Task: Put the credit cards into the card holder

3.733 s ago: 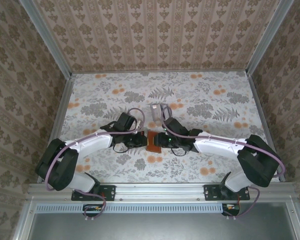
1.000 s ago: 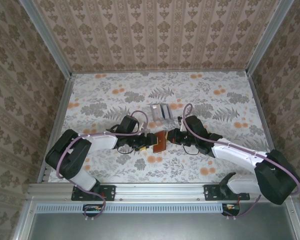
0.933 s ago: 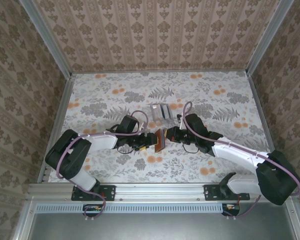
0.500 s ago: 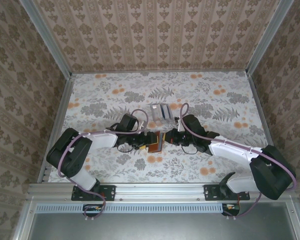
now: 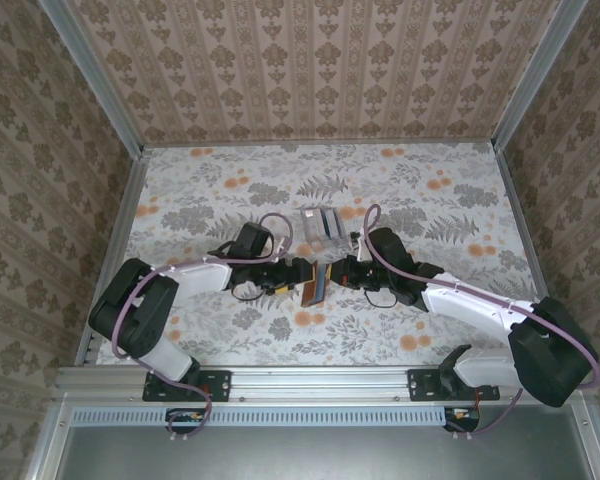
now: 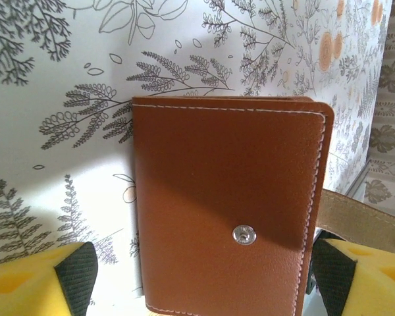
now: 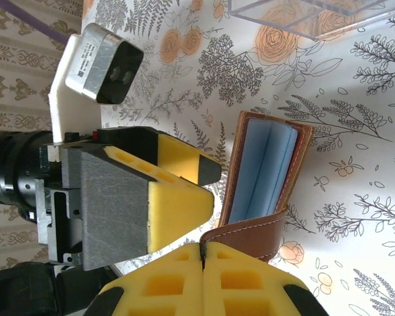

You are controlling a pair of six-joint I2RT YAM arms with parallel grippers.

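Brown leather card holder (image 6: 224, 197) mid-table, light-blue sleeves inside; right gripper (image 7: 203, 249) clenched on its strap (image 7: 250, 234), left gripper (image 6: 201, 270) spread wide either side, clear tray (image 5: 320, 225) just behind.

The brown leather card holder (image 6: 217, 191) stands up on one edge in the middle of the tabletop (image 5: 200, 180), open a little like a book. It has a small silver snap (image 6: 243, 234). Light-blue sleeves sit inside it.
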